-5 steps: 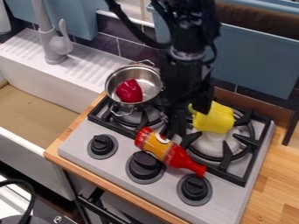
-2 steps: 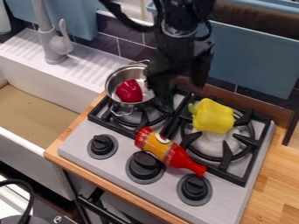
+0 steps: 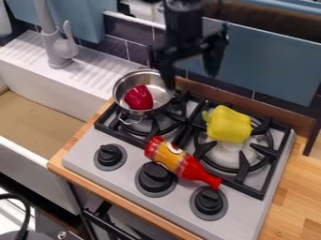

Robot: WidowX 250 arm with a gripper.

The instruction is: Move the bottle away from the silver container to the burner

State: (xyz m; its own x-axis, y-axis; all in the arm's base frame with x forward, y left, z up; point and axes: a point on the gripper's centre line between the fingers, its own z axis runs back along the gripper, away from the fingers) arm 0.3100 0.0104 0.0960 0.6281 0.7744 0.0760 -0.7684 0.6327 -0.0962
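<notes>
The gripper (image 3: 192, 77) hangs open at the back of the stove, its two fingers spread wide with nothing between them; the left one is by the pot's right rim. A red bottle with a yellow-orange label (image 3: 178, 161) lies on its side across the stove's front, over the knobs, in front of the grate. The silver pot (image 3: 164, 93) stands on the left burner, and a red pepper-like object (image 3: 138, 97) is inside it. On the right burner (image 3: 224, 156) rests a yellow bell pepper (image 3: 228, 124).
A white sink (image 3: 44, 108) with a grey faucet (image 3: 57, 47) is to the left. Three black knobs line the stove front, among them the left knob (image 3: 110, 156). Behind the stove is a wall with dark tiles, and wooden counter (image 3: 294, 192) lies to the right.
The gripper has risen and moved back from above the middle of the stove, and its fingers now show spread apart. The bottle, pot and peppers have stayed in place.
</notes>
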